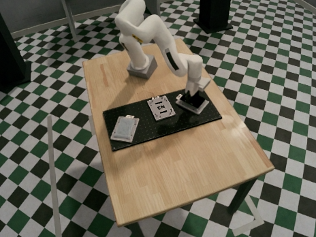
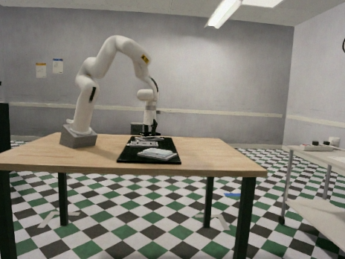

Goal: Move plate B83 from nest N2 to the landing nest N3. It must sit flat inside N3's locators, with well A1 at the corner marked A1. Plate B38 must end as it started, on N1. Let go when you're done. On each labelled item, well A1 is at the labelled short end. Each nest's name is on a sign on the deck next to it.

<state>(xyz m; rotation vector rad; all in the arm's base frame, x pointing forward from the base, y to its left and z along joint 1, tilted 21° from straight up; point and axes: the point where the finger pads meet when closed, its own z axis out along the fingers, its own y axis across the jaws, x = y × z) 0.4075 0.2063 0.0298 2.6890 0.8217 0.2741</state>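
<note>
A black deck lies across the wooden table. It carries three nests. Plate B83, dark on top with a pale rim, is at the right-hand nest N2. My gripper stands upright over it and is shut on its sides. I cannot tell whether the plate is off the nest. The middle nest N3 is bare and shows its name. Plate B38, pale grey, lies flat on the left-hand nest N1.
The arm's grey base stands on the table behind the deck. A second table with small items stands off to the right. Dark cabinets stand on the chequered floor around the table.
</note>
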